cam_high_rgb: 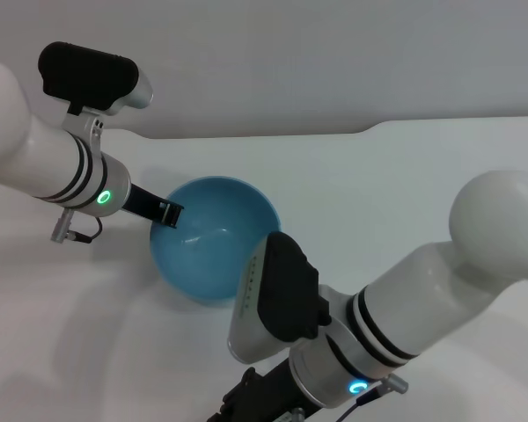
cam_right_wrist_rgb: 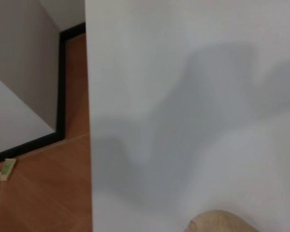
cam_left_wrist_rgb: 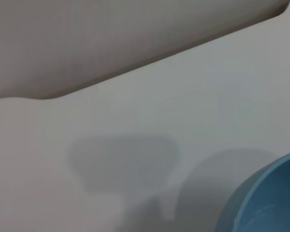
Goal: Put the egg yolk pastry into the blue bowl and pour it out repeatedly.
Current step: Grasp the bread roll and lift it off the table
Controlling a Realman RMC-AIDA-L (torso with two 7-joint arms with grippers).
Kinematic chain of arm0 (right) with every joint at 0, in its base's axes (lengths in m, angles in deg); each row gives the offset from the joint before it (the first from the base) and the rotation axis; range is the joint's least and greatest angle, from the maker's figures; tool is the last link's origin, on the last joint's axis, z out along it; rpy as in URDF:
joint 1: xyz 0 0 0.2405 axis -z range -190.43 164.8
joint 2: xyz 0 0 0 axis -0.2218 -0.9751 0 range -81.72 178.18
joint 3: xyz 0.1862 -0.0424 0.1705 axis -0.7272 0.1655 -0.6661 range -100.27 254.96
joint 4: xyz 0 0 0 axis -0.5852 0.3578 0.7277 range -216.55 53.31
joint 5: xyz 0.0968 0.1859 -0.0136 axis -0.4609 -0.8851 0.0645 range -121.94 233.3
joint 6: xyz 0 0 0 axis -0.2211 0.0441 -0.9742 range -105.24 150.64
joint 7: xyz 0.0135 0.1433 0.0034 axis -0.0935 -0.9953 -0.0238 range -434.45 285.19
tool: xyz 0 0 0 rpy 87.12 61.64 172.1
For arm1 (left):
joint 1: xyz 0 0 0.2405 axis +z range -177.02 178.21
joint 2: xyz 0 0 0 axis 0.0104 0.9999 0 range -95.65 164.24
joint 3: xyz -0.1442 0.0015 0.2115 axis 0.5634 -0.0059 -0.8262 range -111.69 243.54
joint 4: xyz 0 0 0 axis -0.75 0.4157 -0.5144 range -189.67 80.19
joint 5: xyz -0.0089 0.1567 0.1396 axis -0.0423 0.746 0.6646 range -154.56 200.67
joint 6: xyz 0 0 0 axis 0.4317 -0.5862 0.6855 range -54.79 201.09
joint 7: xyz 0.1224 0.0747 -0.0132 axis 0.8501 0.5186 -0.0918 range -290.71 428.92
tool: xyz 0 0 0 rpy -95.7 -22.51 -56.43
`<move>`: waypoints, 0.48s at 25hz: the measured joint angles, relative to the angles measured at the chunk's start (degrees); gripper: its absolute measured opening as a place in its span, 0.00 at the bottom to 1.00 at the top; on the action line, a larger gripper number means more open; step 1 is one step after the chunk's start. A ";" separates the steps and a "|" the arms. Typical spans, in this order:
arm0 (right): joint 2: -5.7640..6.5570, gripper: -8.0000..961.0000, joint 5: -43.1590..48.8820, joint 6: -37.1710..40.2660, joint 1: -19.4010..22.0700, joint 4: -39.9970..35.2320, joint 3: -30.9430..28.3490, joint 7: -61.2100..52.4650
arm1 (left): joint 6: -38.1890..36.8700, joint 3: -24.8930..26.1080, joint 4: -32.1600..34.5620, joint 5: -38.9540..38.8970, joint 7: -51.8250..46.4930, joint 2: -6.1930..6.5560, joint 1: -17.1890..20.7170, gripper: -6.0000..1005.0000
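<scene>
Nearest the head camera, the right arm fills the lower part of the view, and its right gripper is cut off at the picture's lower edge, on the near side of the blue bowl. That gripper is part open; whether it is holding anything cannot be told. In the right wrist view, a tan, grainy, rounded shape is seen at the picture's edge against the white table; it is judged to be the egg yolk pastry, though so little of it shows that whether it is gripped or lying on the table cannot be told.

No pastry is seen inside the blue bowl, whose glossy interior looks bare. The bowl is set upright on the table, and the left gripper is placed at the bowl's far-left rim, its dark tip over or against the edge; whether the rim is clasped cannot be told.

Beyond the table's edge, a brown floor is shown in the right wrist view.

The step in hand is judged to be the fetching of the pastry. The next move would call for the pastry to be carried from the near side up over the bowl's rim and released inside, while the bowl is steadied.
</scene>
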 joint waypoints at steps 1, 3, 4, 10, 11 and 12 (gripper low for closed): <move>0.00 0.52 0.00 -0.57 -0.04 0.21 0.34 0.00 | 0.00 -0.03 0.00 -0.03 0.00 0.00 -0.01 0.02; -0.01 0.52 -0.26 -1.93 -0.17 0.92 1.19 0.02 | 0.00 -0.03 0.00 -0.10 0.00 0.00 -0.02 0.02; -0.02 0.52 -0.52 -2.56 -0.21 1.39 1.70 0.10 | 0.00 -0.03 0.00 -0.12 0.00 0.00 -0.02 0.02; -0.09 0.52 -6.44 -5.49 -0.45 4.37 3.88 4.12 | 0.00 -0.03 0.00 -0.13 0.00 0.00 -0.07 0.02; -0.09 0.52 -7.58 -5.49 -0.48 4.87 3.94 4.99 | 0.00 -0.03 0.00 -0.14 0.00 0.00 -0.09 0.02; -0.09 0.51 -8.47 -5.50 -0.53 5.26 3.94 5.55 | 0.00 -0.03 0.00 -0.14 0.00 0.00 -0.14 0.02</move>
